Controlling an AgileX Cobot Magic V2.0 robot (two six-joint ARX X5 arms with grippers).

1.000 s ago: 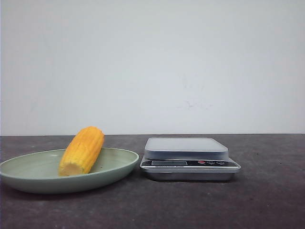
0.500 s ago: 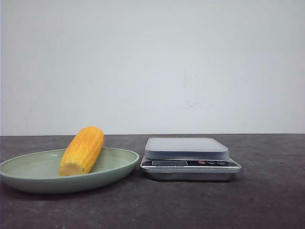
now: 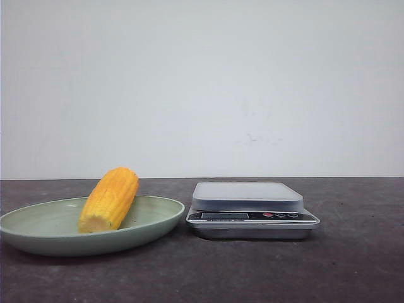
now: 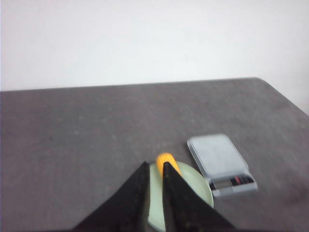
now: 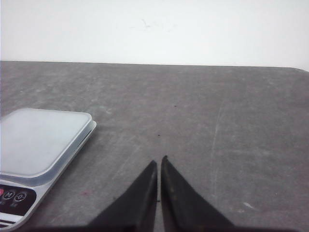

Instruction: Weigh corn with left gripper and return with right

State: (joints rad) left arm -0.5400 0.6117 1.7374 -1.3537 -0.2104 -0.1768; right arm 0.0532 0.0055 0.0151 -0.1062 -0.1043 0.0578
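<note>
Lying in the plate (image 3: 151, 222) at lower left of the front view, the corn (image 3: 109, 199) points its cut end toward the camera; the left gripper (image 4: 154, 169), fingers nearly clenched, hangs higher than the right gripper (image 5: 158, 166), also clenched

1. The surface (image 3: 353, 265) looks dark grey, matt and finely rough, with faint pale scuffs.
2. The plate (image 3: 38, 237) is pale green, smooth, with a soft dull sheen like plastic.
3. The corn (image 3: 110, 199) has a bumpy skin of kernel rows, yellow-orange and matt; its cut end is pale and coarse.
4. The scale (image 3: 251, 218) has a brushed silvery metal-looking body, a smooth pale top, and a glossy black front strip.
5. The left tool (image 4: 154, 166) and right tool (image 5: 159, 164) have matt black fingers.
</note>
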